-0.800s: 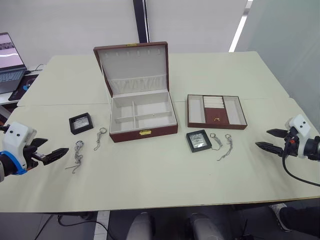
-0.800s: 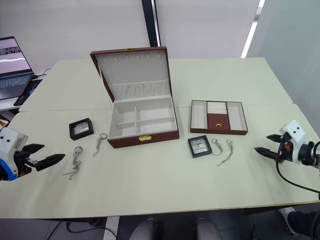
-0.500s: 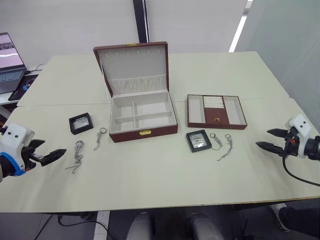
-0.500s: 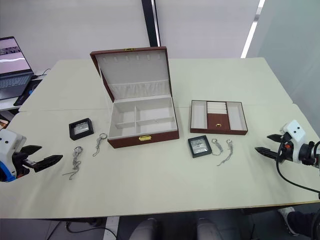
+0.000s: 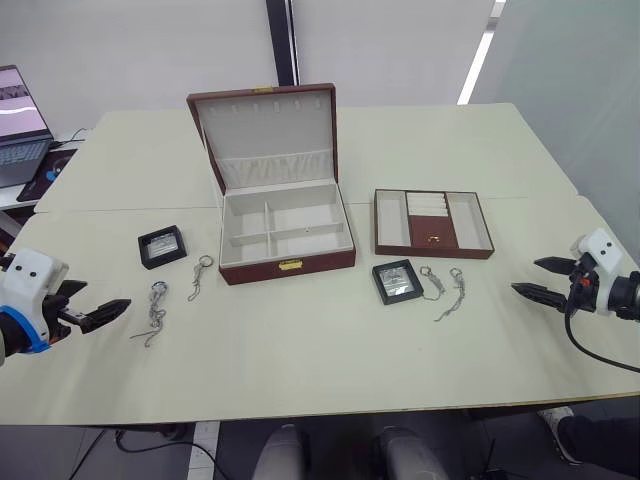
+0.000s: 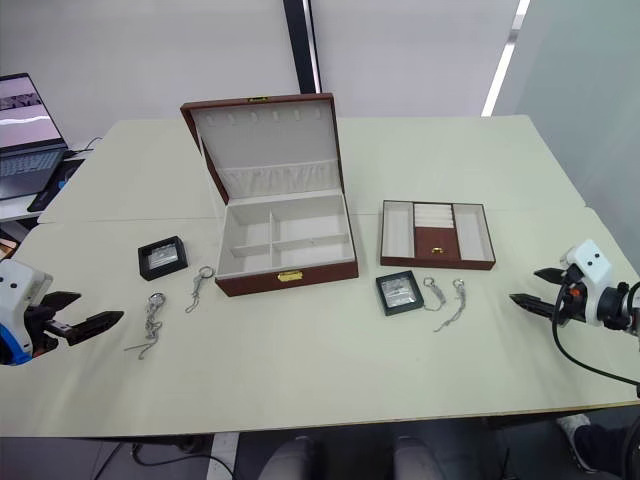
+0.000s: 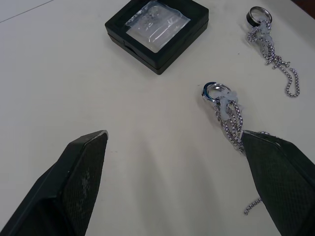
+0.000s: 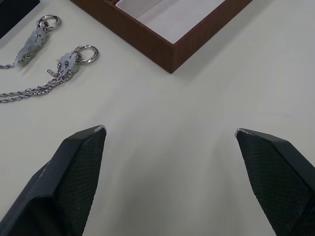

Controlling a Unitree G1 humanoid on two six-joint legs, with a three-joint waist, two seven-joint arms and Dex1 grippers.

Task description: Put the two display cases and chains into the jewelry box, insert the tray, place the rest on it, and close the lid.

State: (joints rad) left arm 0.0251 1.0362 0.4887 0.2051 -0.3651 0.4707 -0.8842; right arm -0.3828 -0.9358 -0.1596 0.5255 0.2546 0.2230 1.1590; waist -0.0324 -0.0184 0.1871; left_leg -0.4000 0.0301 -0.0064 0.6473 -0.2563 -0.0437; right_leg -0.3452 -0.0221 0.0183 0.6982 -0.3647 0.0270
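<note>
Jewelry box (image 5: 287, 236) at mid-desk (image 5: 420, 140), lid (image 5: 265, 135) raised upright at the back, cream lining and gathered pocket showing; divided compartments hold nothing. Gold clasp on front wall.

Tray (image 5: 433, 223) flat on desk just right of box, apart from it; cream side sections, dark red centre with a small gold item.

Display cases: left case (image 5: 161, 246) left of box, near its front corner; right case (image 5: 398, 281) just in front of tray's left end. Clear windows, silvery contents on pale pads. No readable brand, label or writing on either case, box or tray.

Chains: two left of box — one (image 5: 198, 275) between left case and box front, one (image 5: 154, 312) nearer the front edge. Two more (image 5: 432, 279) (image 5: 455, 291) just right of right case, side by side, rings toward tray.

Left hand (image 5: 96, 314) hovers low over desk at far left, fingers spread apart, empty, pointing toward nearer left chain (image 7: 229, 115); one fingertip just beside its links in wrist view, contact not resolvable.

Right hand (image 5: 535, 279) at far right, well apart from right chains, fingers spread, empty.

Laptop (image 5: 20, 125) at far left, screen lit, text not legible.
</note>
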